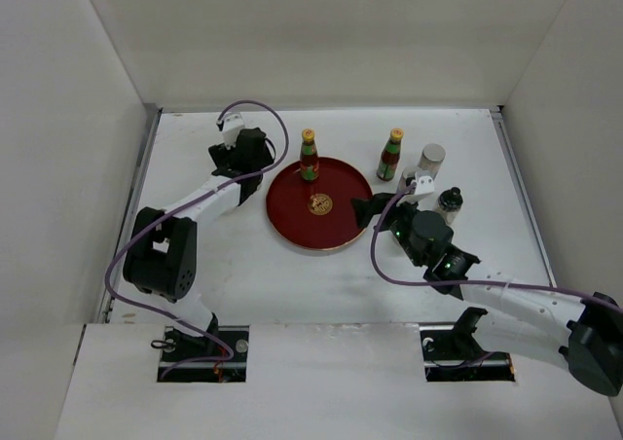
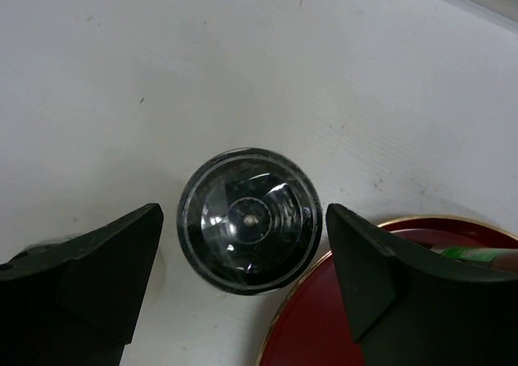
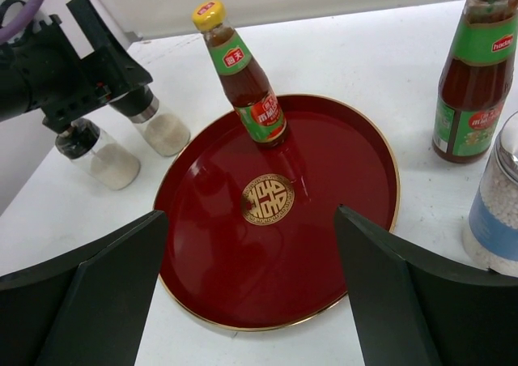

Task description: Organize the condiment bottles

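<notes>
Left gripper [image 2: 243, 216] is hovering straight above a dark-lidded shaker jar [image 2: 248, 220]. Its fingers are apart and straddling the lid, with a gap showing on each side, so it isn't clamping anything. Jar is standing upright on the worktop [image 2: 243, 58], just beside the left rim of the round red tray [image 3: 340, 155], long axis pointing up at the wrist camera. Coming move looks like a plain vertical drop and close; left arm is far nearer. Second shaker jar [image 3: 97, 157] is sitting close by, farther from the tray, so finger clearance is looking tight. Right gripper [image 3: 251, 214] is hanging wide apart over the tray, holding nothing. One sauce bottle [image 3: 247, 78] is standing on the tray, the other sauce bottle [image 3: 473, 82] off it.
</notes>
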You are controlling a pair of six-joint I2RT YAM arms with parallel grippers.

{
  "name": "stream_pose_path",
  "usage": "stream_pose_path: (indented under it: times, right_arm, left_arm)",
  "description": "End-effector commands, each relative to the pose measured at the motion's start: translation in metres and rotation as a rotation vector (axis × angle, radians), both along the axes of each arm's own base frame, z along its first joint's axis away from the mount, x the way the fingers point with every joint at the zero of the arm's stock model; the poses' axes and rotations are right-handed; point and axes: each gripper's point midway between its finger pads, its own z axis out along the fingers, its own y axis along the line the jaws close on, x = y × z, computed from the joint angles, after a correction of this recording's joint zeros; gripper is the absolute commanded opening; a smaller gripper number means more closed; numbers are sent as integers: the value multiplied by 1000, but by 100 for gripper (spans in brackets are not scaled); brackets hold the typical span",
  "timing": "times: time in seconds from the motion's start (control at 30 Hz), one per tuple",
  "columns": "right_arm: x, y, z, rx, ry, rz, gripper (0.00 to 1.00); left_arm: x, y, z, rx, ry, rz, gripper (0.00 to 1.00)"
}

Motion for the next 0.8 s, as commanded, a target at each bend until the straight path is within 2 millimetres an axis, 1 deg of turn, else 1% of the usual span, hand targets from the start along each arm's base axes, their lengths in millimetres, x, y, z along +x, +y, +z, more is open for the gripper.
stream_pose_path:
  times: [0.0,0.03,0.1,0.13,0.2,0.23,0.3,0.33,0.37,0.4,0.47,0.53,0.57,0.6,0.7,0.77]
  right_arm:
    - [1,4,18,47,-49,15,90]
    - [1,4,17,47,-49,15,90]
    - [1,4,18,44,-49,17,90]
    - [0,3,19,47,-54,17,90]
    - [0,3,19,53,-53,17,90]
    - [0,3,19,51,-52,17,90]
    - [0,4,18,49,-50,18,90]
    - [0,4,19,50,-52,18,90]
    - [0,3,19,51,-53,18,90]
    - [0,4,19,51,-52,18,90]
    - [1,4,16,46,-46,18,90]
    - [1,4,17,44,-49,18,90]
    - [0,4,19,48,-52,18,90]
    - [0,4,19,51,-52,18,90]
    - [0,4,18,49,-50,18,90]
    - [-1,3,18,54,-51,18,90]
  left_arm:
    - [23,-4,34,-41,-98,6,79]
    - [24,-4,34,-40,-99,6,77]
    - [26,-5,35,-38,-104,4,69]
    - [27,-5,36,-36,-106,3,64]
    - [27,-5,40,-40,-107,-2,50]
    - [26,-6,44,-48,-116,-9,46]
    - [21,-11,63,-62,-158,-24,40]
    - [19,-11,80,-72,-194,-25,38]
    - [16,-11,91,-80,-216,-27,38]
    - [10,-12,107,-89,-250,-29,38]
    - [-3,-18,133,-97,-307,-38,37]
    - [-16,-28,145,-89,-333,-62,38]
    - [-21,-33,145,-81,-331,-77,38]
    - [-26,-39,142,-76,-322,-93,38]
    - [-39,-60,122,-80,-289,-145,38]
    - [-44,-75,112,-76,-268,-180,38]
